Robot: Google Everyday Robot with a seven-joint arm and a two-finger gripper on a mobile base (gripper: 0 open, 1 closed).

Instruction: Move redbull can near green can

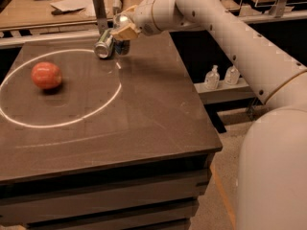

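Observation:
The green can (104, 44) lies on its side at the far edge of the dark table (144, 119), its silver end towards me. The redbull can (123, 46) is upright right beside it on its right, almost touching; only its dark lower part and silver top show. My gripper (123, 32) reaches in from the right and is shut on the redbull can's upper part, with the tan fingers (128, 31) wrapped over it. I cannot tell whether the can's base rests on the table.
A red apple (46, 75) sits at the left inside a white circle (111, 95) drawn on the table. A metal post (100, 11) stands just behind the cans. Two small clear bottles (212, 77) stand on a low shelf right of the table.

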